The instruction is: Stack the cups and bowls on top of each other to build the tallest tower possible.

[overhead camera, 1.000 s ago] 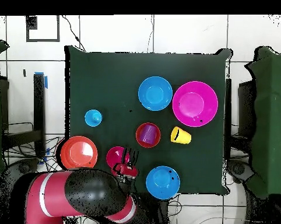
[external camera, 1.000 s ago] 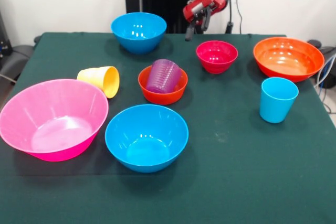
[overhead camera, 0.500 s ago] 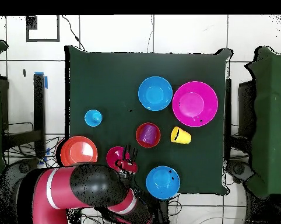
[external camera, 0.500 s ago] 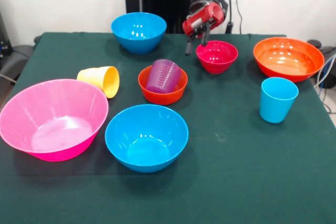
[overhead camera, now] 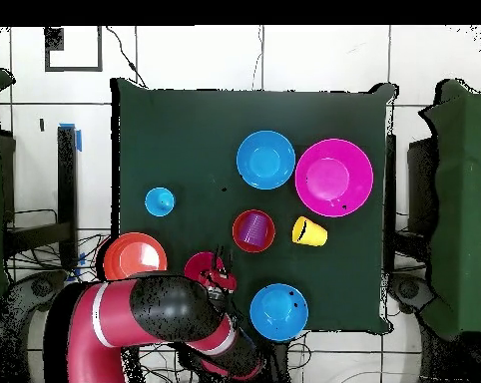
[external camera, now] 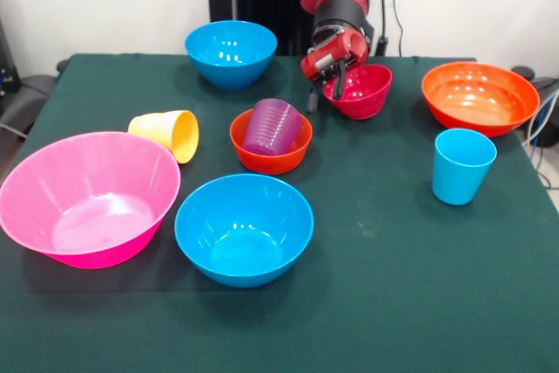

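My gripper is down at the left rim of the small magenta bowl, one finger inside and one outside, still apart. The bowl sits tilted. In the overhead view the gripper is at the bowl's edge. The small orange-red bowl holds the purple cup at the table's middle. The light blue cup stands alone and upright on the right. The yellow cup lies on its side. No tower of orange-red bowl, blue cup and magenta bowl stands.
The big pink bowl and a blue bowl sit near the front. A second blue bowl is at the back left. The wide orange bowl is at the back right, close to the magenta bowl.
The gripper has come down from above the table's back edge to the magenta bowl's left rim. The bowl has tipped and shifted slightly.
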